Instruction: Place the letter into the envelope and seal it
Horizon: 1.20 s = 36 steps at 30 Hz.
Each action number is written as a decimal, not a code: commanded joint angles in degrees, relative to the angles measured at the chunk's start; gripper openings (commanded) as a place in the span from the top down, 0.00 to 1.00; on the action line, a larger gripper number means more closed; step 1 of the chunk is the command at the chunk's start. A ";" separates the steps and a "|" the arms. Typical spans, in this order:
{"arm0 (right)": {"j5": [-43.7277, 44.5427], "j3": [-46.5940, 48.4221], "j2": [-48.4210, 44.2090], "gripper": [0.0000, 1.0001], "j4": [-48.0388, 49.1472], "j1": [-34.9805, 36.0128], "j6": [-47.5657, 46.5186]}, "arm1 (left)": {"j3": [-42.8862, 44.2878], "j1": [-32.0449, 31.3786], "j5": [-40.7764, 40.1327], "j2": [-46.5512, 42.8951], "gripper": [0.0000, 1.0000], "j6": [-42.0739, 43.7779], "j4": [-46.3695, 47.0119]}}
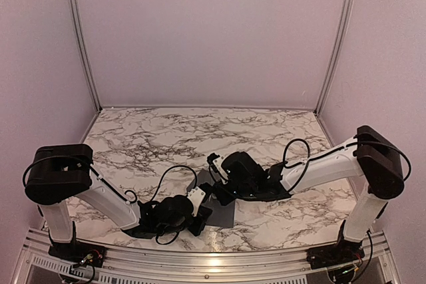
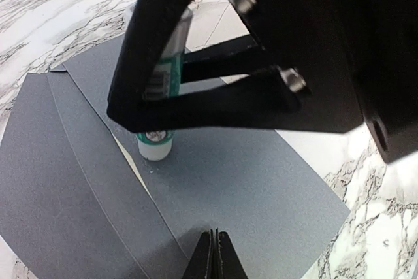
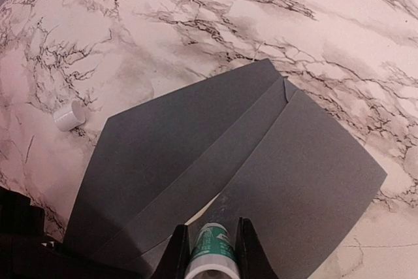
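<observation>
Desk (image 1: 200,131): white marble-look top w/ dark veins, metal rail (image 1: 200,261) along near edge. Room: plain lilac walls (image 1: 213,31), two metal posts (image 1: 81,38) at the far corners.

Envelope (image 3: 196,142) lies flat at near edge, approx centre, between both arms, dark grey, flap open and spread towards left. Letter (image 3: 201,212): only a pale sliver shows at the flap fold, rest hidden in envelope.

Right gripper (image 3: 214,253) clamped on a white-green tube (image 2: 166,57), held upright, its tip down touching the envelope's body near the fold. White cap (image 3: 68,115) lies on bare desk just beside flap's far-left edge.

Left gripper (image 2: 214,243): fingers pressed together, nothing between them, tips low over envelope's near part; contact can't tell.
</observation>
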 commanded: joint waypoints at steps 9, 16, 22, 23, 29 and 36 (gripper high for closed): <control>-1.60 2.69 0.57 1.00 -0.35 -2.47 -1.13 | -0.09 -0.34 0.68 1.32 0.96 -0.53 -3.58; -7.30 -0.31 -3.16 1.00 0.19 -0.93 -0.95 | 0.27 -0.34 0.36 0.99 0.96 -0.11 -3.66; -6.19 -0.53 -7.43 1.00 -1.35 0.80 -0.76 | 0.17 -0.34 0.23 -0.22 0.95 0.43 -3.67; -6.20 -0.63 -8.80 1.00 -1.13 0.81 -0.89 | 0.20 -0.34 0.19 -0.57 0.94 0.72 -3.75; -6.07 -0.54 -18.60 1.00 -0.64 0.86 -1.89 | 2.57 -0.26 0.85 -4.36 0.86 2.69 -7.65; -0.89 -2.47 -27.52 1.00 -1.31 0.49 -2.32 | 6.16 -0.32 3.95 -14.35 0.55 3.57 -16.17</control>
